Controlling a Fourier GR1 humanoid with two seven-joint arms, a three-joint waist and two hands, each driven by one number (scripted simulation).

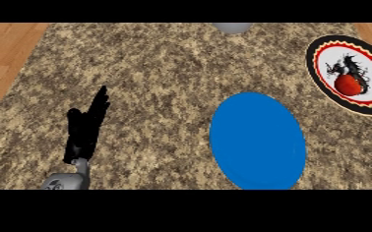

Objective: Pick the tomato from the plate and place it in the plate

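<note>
**Left hand idle, tomato on the patterned plate**

Fingers [98, 105] of my left hand [83, 132] are straight and relaxed, pointing up and away from me, holding nothing and touching no object. That hand sits low at the left of my head view, its grey forearm [69, 179] coming in from the bottom edge, over the speckled granite counter [160, 69]. My right hand does not show anywhere in the view.

Right of centre, I see the plain blue plate [258, 140] lying flat on the counter, well apart from my left hand. Beyond it, at the far right edge, lies the patterned plate [320, 54], with a black rim and a white centre bearing a dark figure. On it rests the tomato [350, 84], toward its lower part. At the top edge a grey rounded object [232, 27] is partly cut off; I cannot tell what it is. Wooden floor [18, 44] shows at the left.
</note>
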